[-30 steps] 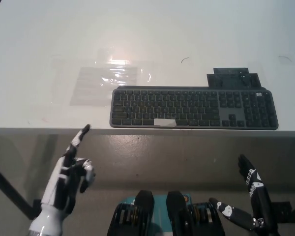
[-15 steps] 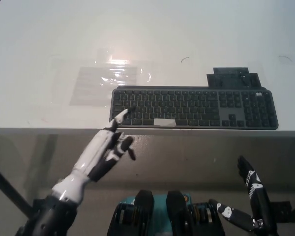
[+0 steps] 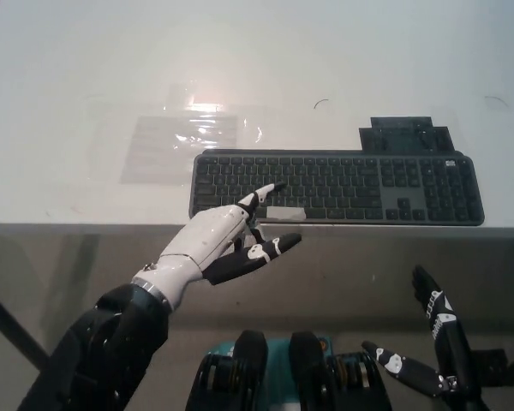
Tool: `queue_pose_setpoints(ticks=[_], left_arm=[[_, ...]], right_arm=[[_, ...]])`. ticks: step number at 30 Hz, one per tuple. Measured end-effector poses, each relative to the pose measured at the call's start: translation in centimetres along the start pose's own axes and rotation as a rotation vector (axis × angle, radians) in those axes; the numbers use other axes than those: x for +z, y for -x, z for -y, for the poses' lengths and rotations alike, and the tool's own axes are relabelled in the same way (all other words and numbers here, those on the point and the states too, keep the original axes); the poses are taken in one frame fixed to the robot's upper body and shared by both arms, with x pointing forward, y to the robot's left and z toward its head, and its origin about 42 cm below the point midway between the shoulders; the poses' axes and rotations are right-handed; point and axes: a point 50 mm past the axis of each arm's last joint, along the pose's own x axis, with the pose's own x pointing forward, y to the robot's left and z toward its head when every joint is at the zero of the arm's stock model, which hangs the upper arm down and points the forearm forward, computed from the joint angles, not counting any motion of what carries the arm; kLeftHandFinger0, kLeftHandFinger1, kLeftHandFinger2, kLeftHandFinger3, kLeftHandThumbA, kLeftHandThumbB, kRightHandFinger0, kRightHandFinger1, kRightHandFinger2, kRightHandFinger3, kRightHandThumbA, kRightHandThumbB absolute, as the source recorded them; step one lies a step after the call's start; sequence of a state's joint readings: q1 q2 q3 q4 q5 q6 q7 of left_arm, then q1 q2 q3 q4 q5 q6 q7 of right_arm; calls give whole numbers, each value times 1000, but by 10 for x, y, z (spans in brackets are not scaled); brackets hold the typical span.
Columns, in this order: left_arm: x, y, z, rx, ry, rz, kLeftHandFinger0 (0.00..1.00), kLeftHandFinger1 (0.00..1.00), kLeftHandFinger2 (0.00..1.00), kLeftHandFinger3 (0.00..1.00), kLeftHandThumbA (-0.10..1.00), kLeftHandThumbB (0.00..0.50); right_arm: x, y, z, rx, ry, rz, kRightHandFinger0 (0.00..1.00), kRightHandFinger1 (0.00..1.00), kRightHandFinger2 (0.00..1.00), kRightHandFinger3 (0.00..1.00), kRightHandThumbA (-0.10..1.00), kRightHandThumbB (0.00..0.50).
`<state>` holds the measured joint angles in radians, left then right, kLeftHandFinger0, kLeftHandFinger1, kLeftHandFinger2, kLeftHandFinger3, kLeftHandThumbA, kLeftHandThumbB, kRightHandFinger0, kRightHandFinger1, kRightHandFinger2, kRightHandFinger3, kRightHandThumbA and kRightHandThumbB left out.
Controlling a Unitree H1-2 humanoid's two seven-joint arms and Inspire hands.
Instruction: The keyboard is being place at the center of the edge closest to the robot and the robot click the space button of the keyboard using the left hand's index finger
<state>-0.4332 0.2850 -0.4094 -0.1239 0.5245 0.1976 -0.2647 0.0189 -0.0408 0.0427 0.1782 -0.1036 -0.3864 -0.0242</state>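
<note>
A dark grey keyboard [image 3: 336,187] lies along the near edge of the white table [image 3: 68,86], right of centre. A pale strip of tape marks its space bar [image 3: 285,213]. My white left hand [image 3: 227,240] reaches over the table edge at the keyboard's lower left, one finger stretched out with its tip just above and left of the space bar, the other fingers curled under. Whether the tip touches the keys I cannot tell. My black right hand [image 3: 435,338] is held at the bottom right, in front of the table's near edge, fingers spread.
A clear plastic sheet [image 3: 184,137] with glare lies on the table left of and behind the keyboard. A dark flat stand [image 3: 404,135] sits behind the keyboard's right part. The floor below the table edge is grey.
My left hand has swung forward and to the right, from in front of the table's edge to over the keyboard's lower left, its fingertip now close to the space bar. The right hand stayed put.
</note>
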Motion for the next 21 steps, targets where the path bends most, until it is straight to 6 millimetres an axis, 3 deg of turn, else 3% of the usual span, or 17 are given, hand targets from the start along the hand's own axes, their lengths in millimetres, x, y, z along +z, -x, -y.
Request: queue_pose_setpoints(ticks=[3,11,12,18,21], left_arm=[[-6,-2,4,-30,-6,-38,9,259,444,1000,1000,294],[-15,-5,9,-97,2,-99,50,298,455,1000,1000,275],[-15,-5,9,-102,3,-103,91,330,466,1000,1000,280],[-21,-5,9,-132,-3,-129,52,343,474,1000,1000,301],[-24,-8,9,-142,-9,-139,107,396,520,1000,1000,292]], right_arm=[[1,-2,0,2,2,6,1000,1000,1000,1000,1000,254],[3,-6,-1,9,12,15,1000,1000,1000,1000,1000,266],[3,-6,-1,10,13,15,1000,1000,1000,1000,1000,273],[3,-6,-1,13,18,15,1000,1000,1000,1000,1000,269],[3,-6,-1,14,20,15,1000,1000,1000,1000,1000,271]])
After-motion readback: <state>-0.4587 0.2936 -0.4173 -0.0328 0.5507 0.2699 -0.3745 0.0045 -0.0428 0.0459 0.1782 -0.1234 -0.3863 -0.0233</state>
